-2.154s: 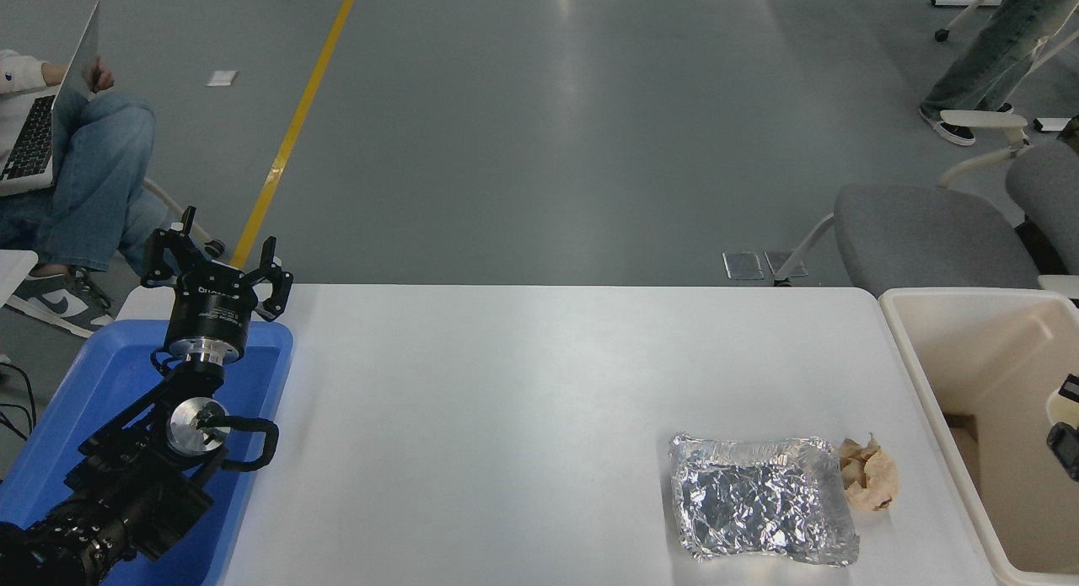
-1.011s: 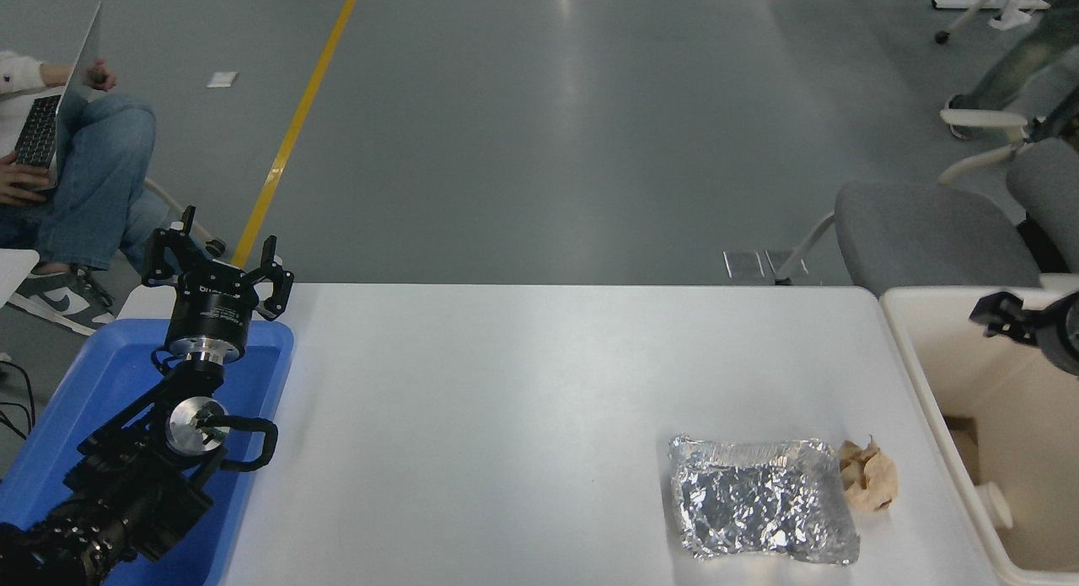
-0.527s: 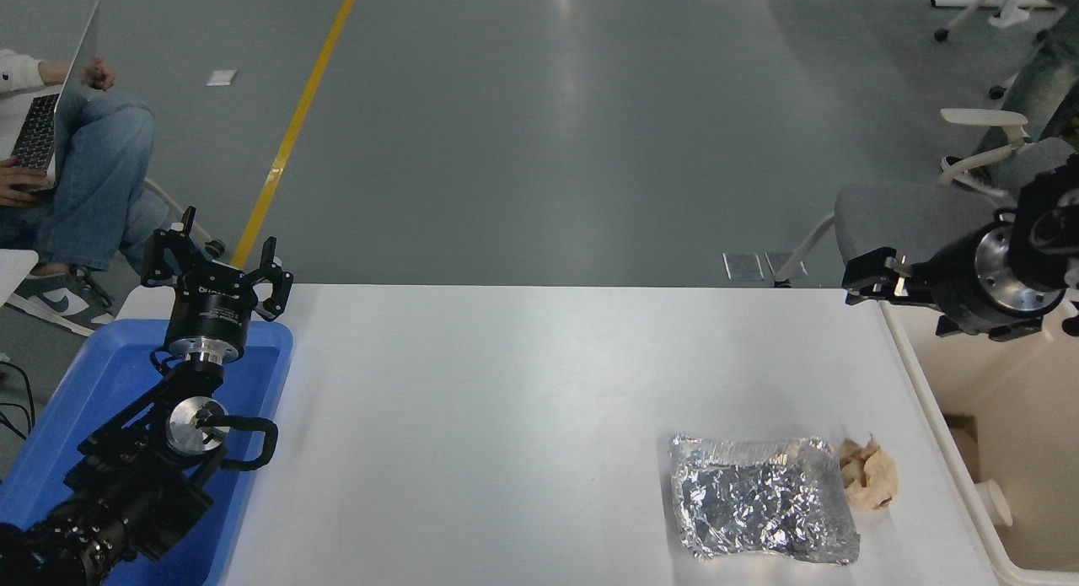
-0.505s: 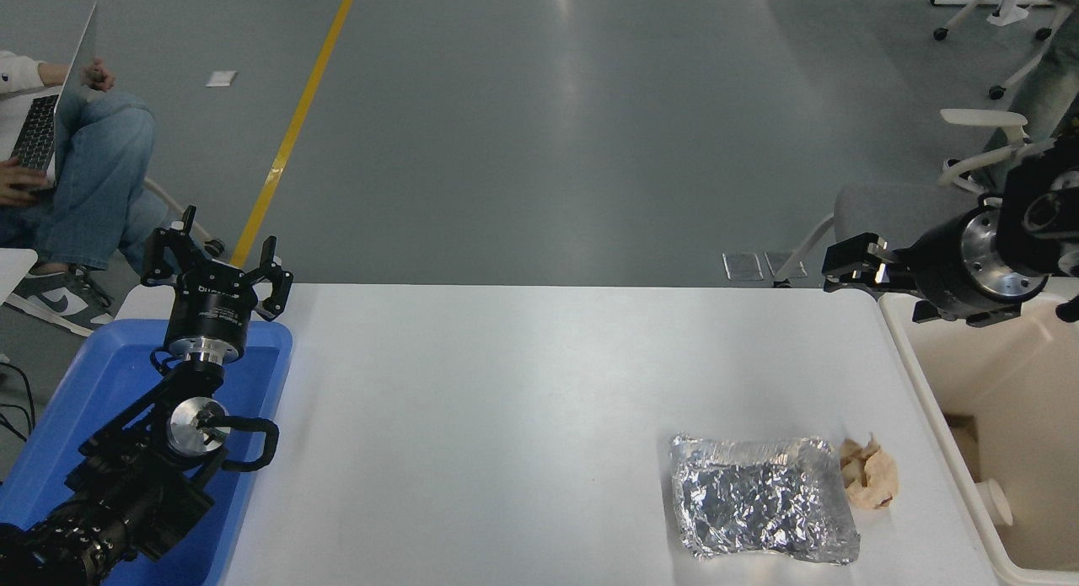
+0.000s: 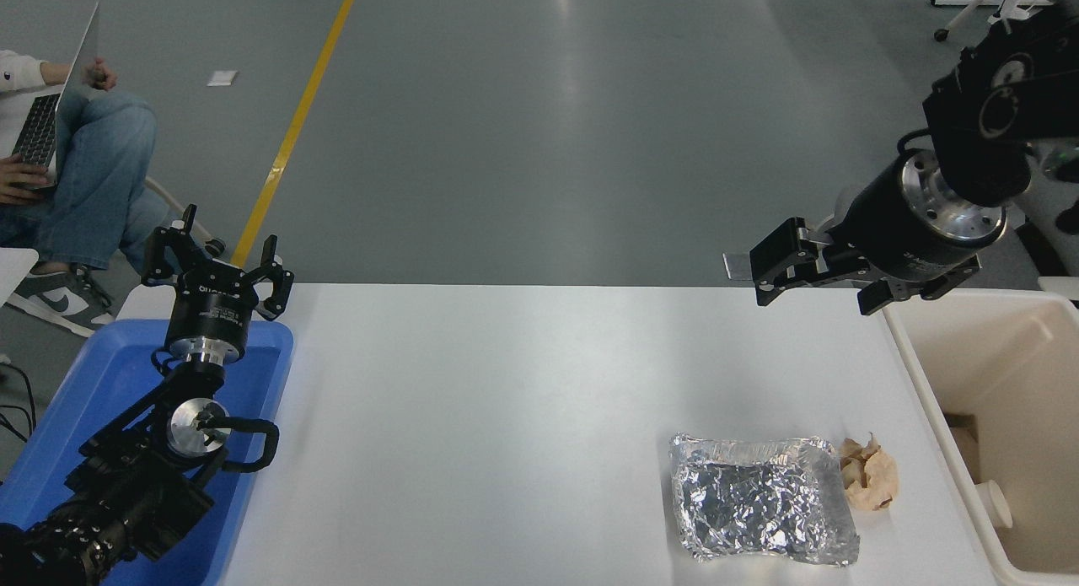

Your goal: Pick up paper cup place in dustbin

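Our right end effector (image 5: 780, 270) hangs above the far edge of the tabletop (image 5: 523, 400), just off the far-left corner of the dustbin (image 5: 927, 375), and it carries nothing. We see its black fingers (image 5: 784, 249) pointing away from the bin, and they are spread apart. Its silver wrist flange sits over the bin's far-left corner, and the arm rises from there toward the picture's upper right.

We find the paper cup (image 5: 997, 503) inside the dustbin, lying on its side low against the bin's left wall, toward the bin's near end. No end effector touches it.

On the tabletop, left of the dustbin and near its front end, a crumpled brown paper wad (image 5: 868, 475) lies just beside the bin's left wall. A foil tray (image 5: 759, 497) sits against the wad's left side, touching it or nearly so.

Our left end effector (image 5: 221, 261) is well apart from the dustbin, across the tabletop at the far end of a blue tray (image 5: 93, 375), with its fingers spread and nothing between them. Beyond that tray, a person (image 5: 76, 164) in jeans sits with a laptop (image 5: 50, 105). A grey chair (image 5: 1041, 215) stands behind the dustbin's far rim.
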Controlling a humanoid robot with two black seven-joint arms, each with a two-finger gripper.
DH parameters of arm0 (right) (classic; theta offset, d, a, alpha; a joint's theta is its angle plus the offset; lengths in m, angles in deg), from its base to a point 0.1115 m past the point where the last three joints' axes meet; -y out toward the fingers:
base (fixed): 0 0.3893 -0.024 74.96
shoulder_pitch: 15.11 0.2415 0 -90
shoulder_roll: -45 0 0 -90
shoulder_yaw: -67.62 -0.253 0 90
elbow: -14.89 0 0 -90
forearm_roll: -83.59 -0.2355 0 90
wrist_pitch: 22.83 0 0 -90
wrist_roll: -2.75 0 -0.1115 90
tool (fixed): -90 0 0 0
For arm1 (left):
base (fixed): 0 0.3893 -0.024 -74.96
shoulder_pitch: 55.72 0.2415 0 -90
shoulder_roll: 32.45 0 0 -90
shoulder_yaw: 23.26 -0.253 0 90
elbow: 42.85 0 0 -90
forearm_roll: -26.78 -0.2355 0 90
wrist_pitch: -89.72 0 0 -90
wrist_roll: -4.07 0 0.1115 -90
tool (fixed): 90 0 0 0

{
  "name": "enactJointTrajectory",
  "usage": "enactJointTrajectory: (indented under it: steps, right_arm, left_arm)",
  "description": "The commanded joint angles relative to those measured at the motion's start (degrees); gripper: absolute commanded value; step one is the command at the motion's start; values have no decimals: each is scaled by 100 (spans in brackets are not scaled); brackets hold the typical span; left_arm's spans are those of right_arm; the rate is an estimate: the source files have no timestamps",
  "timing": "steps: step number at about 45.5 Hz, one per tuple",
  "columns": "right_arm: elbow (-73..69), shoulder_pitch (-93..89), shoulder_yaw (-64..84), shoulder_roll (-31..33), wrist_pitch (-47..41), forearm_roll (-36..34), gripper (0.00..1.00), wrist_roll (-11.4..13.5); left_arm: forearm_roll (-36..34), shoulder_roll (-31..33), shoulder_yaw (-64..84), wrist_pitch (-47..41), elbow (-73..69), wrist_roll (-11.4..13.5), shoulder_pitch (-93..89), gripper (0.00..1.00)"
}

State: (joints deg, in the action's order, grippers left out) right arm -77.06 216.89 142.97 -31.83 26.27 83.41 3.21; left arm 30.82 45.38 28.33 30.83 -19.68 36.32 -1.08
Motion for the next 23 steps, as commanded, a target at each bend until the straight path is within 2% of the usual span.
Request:
enactJointTrajectory:
  steps: [1,23]
  right_arm:
    - [90,258,349,-219,-411,27,100,-19]
    - [397,205,481,-219,-411,-43,100,-19]
  left_arm:
    - [-8,5,0,0,4,0,-5,99]
    - [-8,5,0,0,-5,0,-5,99]
